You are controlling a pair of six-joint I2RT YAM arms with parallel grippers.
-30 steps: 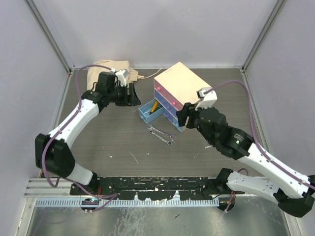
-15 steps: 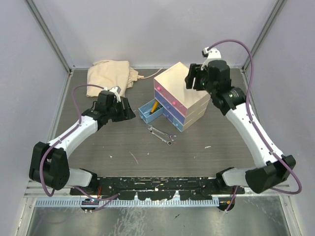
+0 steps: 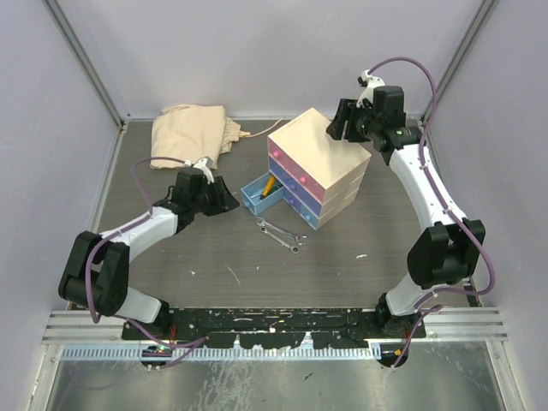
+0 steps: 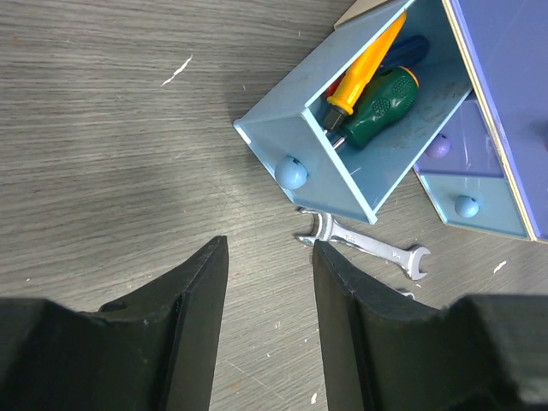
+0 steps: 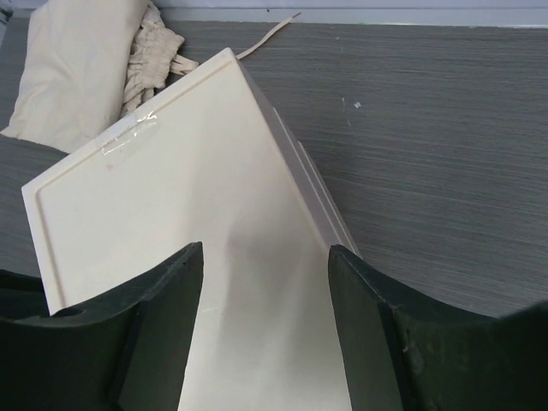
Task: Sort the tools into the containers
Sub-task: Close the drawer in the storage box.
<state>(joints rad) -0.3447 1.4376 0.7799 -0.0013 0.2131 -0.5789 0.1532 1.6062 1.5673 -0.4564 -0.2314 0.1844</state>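
Partly done. One light-blue open drawer (image 4: 342,163) sits ahead of the left gripper (image 4: 270,253) and a bit to its right, knob end nearest the fingertips. Inside it: orange screwdriver (image 4: 368,64), green screwdriver (image 4: 381,98), and a blue handle (image 4: 417,47) tucked behind them, mostly hidden, probably pliers.

Left to sort: two spanners (image 3: 281,233) lying on the table (image 3: 214,257), touching or overlapping, just past the left fingertips on the right side. The wrist view shows one in full and only a sliver of the other. No black-handled wrench visible anywhere.

Left jaws open, nothing between them, only bare table in the gap. Right gripper (image 5: 265,257) has its jaws open too and holds nothing. It hangs above the chest (image 5: 171,257), whose cream top fills the gap between its fingers.

Counts:
- chests: 1
- drawers pulled out: 1
- closed drawer fronts: pink, purple-blue and light-blue rows, total can't be told
- screwdrivers: 2
- spanners: 2
- blue-handled tools: 1
- cloth bag (image 3: 190,128): 1, well behind the left jaws at the far edge

Judgement: about half sorted; the spanners need a drawer, and the open drawer wants closing.
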